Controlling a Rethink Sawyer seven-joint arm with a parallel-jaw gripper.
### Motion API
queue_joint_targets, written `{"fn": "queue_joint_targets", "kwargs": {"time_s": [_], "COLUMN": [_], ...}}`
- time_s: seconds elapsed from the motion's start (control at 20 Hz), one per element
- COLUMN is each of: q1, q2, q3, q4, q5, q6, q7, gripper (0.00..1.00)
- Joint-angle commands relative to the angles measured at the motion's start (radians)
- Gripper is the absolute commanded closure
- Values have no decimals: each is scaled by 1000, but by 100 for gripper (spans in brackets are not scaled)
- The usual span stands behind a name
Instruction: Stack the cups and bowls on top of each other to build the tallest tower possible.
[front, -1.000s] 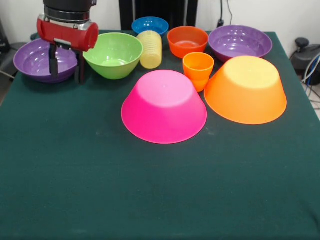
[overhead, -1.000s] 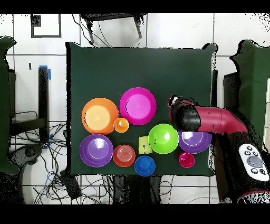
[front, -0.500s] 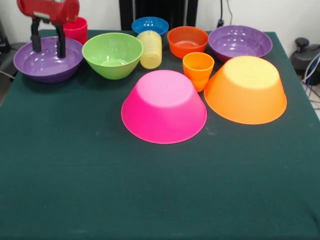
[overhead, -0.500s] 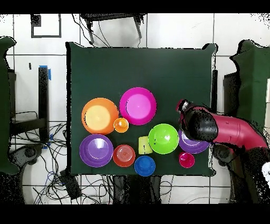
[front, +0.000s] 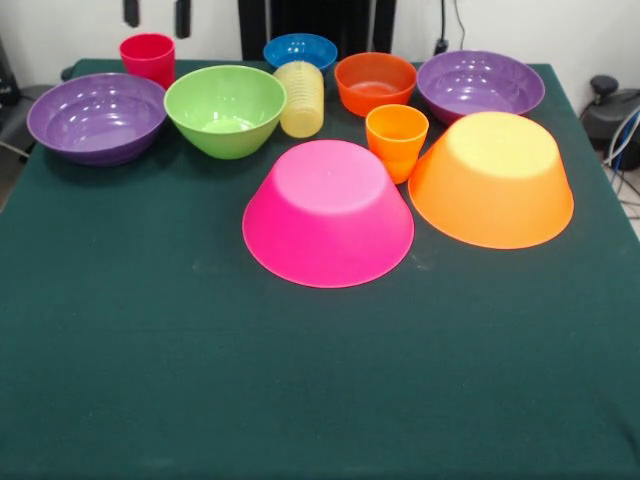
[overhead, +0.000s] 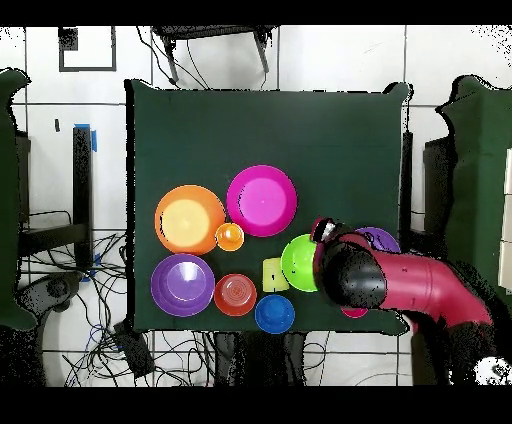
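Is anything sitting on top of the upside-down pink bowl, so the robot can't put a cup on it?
No. The pink bowl lies upside down with its flat bottom bare, and nothing rests on it. The orange cup stands beside it, apart. The gripper hangs high above the red cup.

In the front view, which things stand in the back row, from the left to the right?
Purple bowl → red cup → green bowl → yellow cup → small orange-red bowl → second purple bowl. I leave out the blue bowl, because it overlaps the yellow cup in this order.
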Motion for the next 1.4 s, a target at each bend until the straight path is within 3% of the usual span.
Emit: {"fn": "queue_joint_targets", "kwargs": {"time_s": [0.05,0.3,0.7,1.2,1.4], "q1": [62,145,198,257,267], "q2": [55,176,353,417,430], "q3": [-47,-132,-198,-247,-256], "q4": [176,110,-27,-18,-13], "q5": [-33,-76,-70,-14,-8], "q6": [-120,-289,-471,-536,-481], "q7": [131,162,94,101,89], "gripper": [0,0,0,0,0]}}
